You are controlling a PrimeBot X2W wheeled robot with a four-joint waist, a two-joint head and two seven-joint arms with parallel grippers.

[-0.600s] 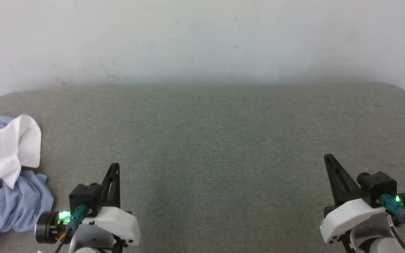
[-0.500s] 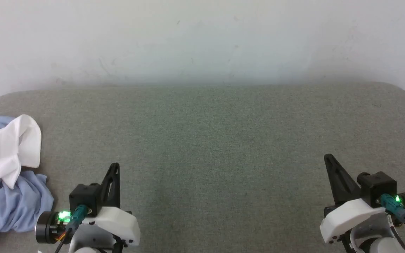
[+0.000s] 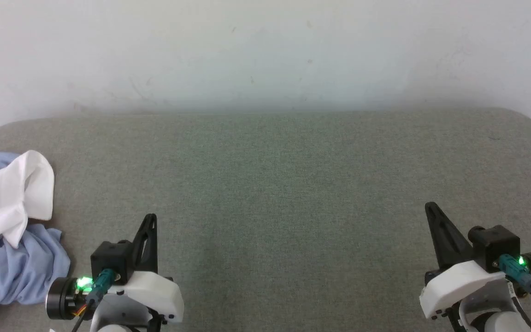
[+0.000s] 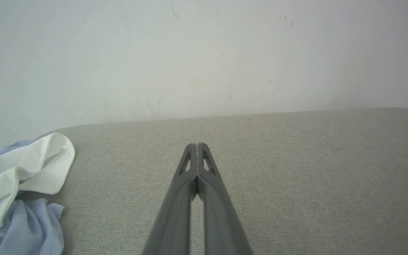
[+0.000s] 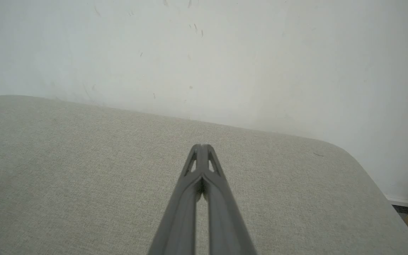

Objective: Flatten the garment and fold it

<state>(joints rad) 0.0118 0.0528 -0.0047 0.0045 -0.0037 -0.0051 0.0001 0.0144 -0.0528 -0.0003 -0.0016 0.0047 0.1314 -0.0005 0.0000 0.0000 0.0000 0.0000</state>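
I see my left hand [image 3: 151, 217] at seven o'clock and my right hand [image 3: 429, 207] at five, both over the grey tabletop [image 3: 293, 175], fingers pressed fully together, holding nothing. The light blue garment [image 3: 12, 267] lies crumpled at the tabletop's nine o'clock edge, its white collar panel [image 3: 16, 193] uppermost, near my left hand but apart from it

Soft, even light lies all round my left pincer [image 4: 197, 146] and my right pincer [image 5: 201, 146], with hardly any shadow beneath them. Beyond the tips the wall [image 3: 265, 55] looks pale, hazy and washed out. My fingers [image 4: 175, 219] blur toward the lens, and small green lamps [image 3: 82, 282] glow behind them.
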